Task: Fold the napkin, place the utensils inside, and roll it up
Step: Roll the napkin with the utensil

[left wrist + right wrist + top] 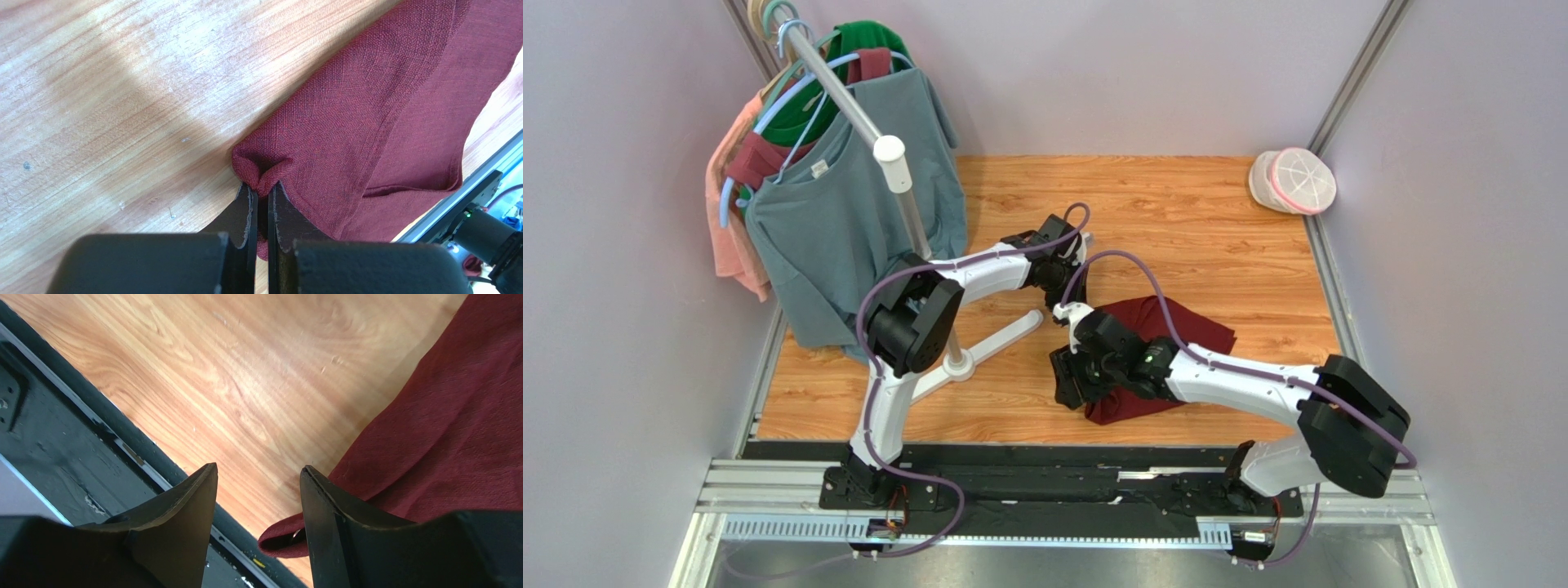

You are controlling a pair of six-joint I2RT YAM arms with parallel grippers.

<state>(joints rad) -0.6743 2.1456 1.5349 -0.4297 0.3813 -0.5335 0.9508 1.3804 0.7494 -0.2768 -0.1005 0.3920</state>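
The napkin [1192, 325] lies crumpled on the wooden table [1210, 221], a little toward 3 o'clock from the middle, with one loose end pointing to 3 o'clock and another part running down toward 6 o'clock under the right arm. It is bunched and partly doubled over rather than flat.

The left gripper [262, 187] reaches in from 9 o'clock to the 10 o'clock tip of the cloth. Its jaws are pressed together on a small pinch of napkin, and the fabric puckers into a little fold right at the fingertips. From there the cloth spreads away toward 2 o'clock in the left wrist view, with a hemmed edge showing at 4 o'clock.

The right gripper [258, 468] hangs over the edge of the cloth at 7 o'clock, close to the black rail [73, 459] along the near side of the table. Its jaws stand apart with wood and a bit of the napkin showing between them. A rolled corner of the napkin lies just beside the right-hand finger [319, 514], though whether they touch cannot be told.

At 9 to 10 o'clock stands a clothes rack [916, 233] hung with a grey-blue shirt [842, 221] and other garments, its white base [1001, 337] resting on the wood. A round white and pink container [1296, 181] sits in the corner at 1 o'clock, well apart from the napkin
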